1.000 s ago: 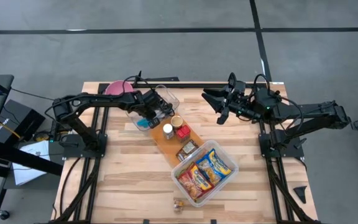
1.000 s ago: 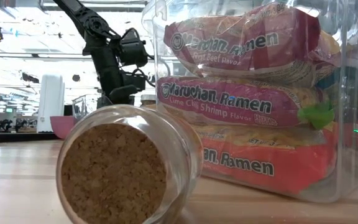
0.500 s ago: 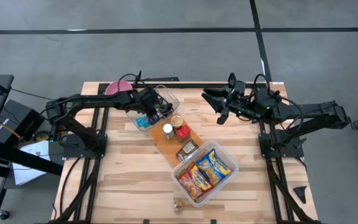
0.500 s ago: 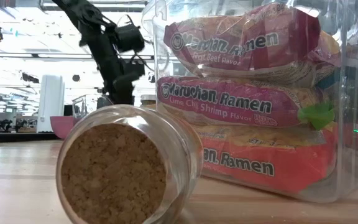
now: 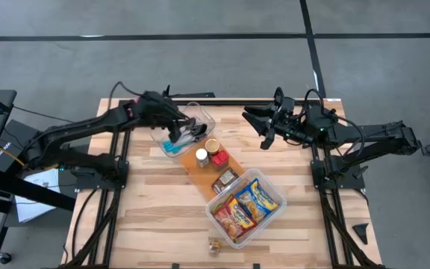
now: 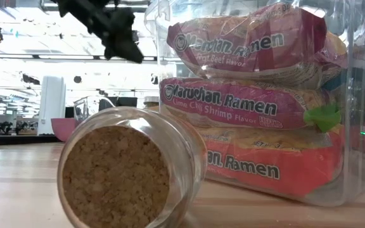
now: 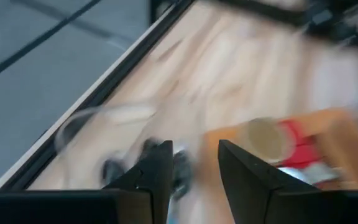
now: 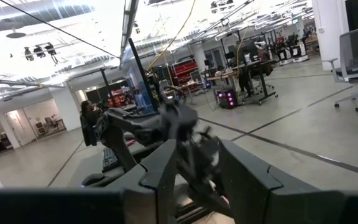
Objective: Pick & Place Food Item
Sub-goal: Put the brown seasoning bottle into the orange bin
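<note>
Ramen packets (image 5: 248, 208), crinkly plastic, fill a clear tub (image 5: 272, 214); left tool (image 5: 189, 134), fingers apart, empty above a clear container (image 5: 200, 117); right tool (image 5: 263, 128) apart.

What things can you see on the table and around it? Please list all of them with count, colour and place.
Clear container: one, transparent, far side of the table, a blue item inside it.
Pink bowl: one, far left, partly hidden by the left arm.
Wooden board: one, brown, table centre.
Jars on the board: a tan-lidded jar, a white-lidded jar, a red item.
Clear bin: one, near right, holding ramen packets, red and orange.
Cork-lidded jar: one, on its side at the near edge.
Left gripper: over the clear container, fingers apart.
Right gripper: raised at far right, holding nothing.
</note>
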Robot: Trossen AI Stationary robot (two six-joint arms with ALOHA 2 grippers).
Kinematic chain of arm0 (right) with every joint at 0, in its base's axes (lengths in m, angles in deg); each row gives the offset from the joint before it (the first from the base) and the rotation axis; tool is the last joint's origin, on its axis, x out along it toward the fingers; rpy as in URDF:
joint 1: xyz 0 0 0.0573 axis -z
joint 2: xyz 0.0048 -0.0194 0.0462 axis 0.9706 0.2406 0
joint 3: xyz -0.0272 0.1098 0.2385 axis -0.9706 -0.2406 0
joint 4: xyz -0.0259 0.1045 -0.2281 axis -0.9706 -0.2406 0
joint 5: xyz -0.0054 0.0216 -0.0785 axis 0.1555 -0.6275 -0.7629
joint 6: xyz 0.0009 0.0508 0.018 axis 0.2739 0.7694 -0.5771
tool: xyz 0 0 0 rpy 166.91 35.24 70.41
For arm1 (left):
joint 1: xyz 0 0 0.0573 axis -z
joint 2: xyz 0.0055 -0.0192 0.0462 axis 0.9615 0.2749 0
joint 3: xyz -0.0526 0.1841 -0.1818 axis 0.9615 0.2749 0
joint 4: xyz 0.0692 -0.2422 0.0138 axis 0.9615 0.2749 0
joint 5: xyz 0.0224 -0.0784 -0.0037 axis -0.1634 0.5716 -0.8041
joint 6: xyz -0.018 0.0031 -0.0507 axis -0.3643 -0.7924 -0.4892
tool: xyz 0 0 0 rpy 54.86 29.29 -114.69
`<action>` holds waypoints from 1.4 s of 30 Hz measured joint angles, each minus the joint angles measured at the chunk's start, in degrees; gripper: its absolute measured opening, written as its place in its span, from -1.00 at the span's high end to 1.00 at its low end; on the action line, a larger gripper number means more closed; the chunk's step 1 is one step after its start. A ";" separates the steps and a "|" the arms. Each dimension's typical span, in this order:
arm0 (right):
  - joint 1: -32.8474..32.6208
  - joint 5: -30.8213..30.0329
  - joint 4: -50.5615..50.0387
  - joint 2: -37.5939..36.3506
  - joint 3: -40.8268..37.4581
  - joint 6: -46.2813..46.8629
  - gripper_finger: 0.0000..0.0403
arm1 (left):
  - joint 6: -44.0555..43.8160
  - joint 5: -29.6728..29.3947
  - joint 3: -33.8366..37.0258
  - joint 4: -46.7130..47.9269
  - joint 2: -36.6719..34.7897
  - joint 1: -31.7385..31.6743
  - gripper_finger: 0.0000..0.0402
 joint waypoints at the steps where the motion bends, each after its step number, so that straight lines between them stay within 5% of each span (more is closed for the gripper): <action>1: 0.00 0.00 -0.07 0.00 0.00 0.00 0.41 | -0.02 1.73 0.00 -0.57 -1.22 0.14 0.39; 10: -0.02 0.00 -0.62 0.00 0.00 0.00 0.41 | 0.03 3.22 0.00 -3.50 -8.67 1.44 0.39; 23: -0.11 0.00 -1.47 0.02 0.00 0.00 0.41 | -0.22 5.51 0.00 -2.86 -9.45 1.40 0.39; 28: -0.18 0.01 -2.55 0.02 -0.02 0.28 0.41 | -4.92 16.95 0.00 -2.36 -10.26 2.74 0.39; 37: -1.30 0.14 -3.19 0.02 -0.02 1.95 0.41 | -16.57 48.40 0.00 -2.54 -14.07 11.48 0.39; 42: -2.45 0.09 -3.11 0.02 -0.02 1.99 0.41 | -17.75 50.31 0.00 -2.58 -18.07 17.65 0.39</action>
